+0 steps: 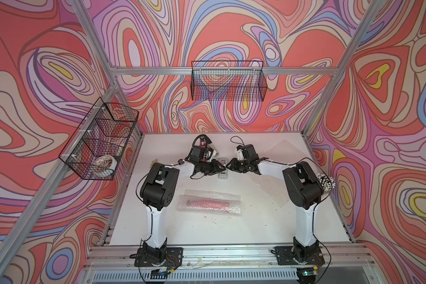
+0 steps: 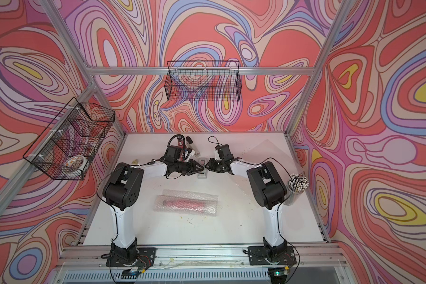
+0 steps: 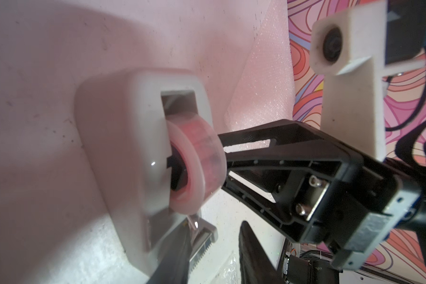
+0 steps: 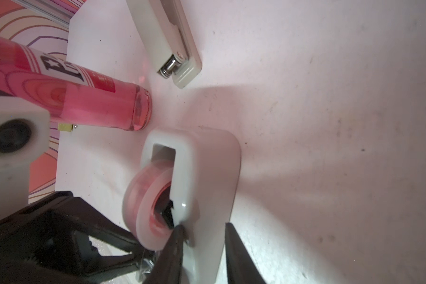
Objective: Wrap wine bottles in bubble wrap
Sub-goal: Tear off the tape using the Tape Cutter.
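One wine bottle (image 1: pixel 208 203) lies at the front middle of the table, rolled inside a bubble wrap sheet (image 1: pixel 231 196), seen in both top views (image 2: pixel 185 203). A second bottle (image 4: pixel 96 108) with a white label stands bare at the back, behind my left wrist (image 1: pixel 202 142). Another bubble wrap sheet (image 1: pixel 278 169) lies flat on the right. Both grippers meet at the grey tape dispenser (image 1: pixel 222 172). My left gripper (image 3: pixel 217 225) is open by the cutter end. My right gripper (image 4: pixel 204 225) is closing on the dispenser's side wall.
A white stapler (image 4: pixel 167 37) lies by the standing bottle. A cup of pencils (image 1: pixel 326 182) stands at the right edge. A wire basket (image 1: pixel 228 81) hangs on the back wall. Another basket (image 1: pixel 96 142) hangs on the left with a tape roll in it.
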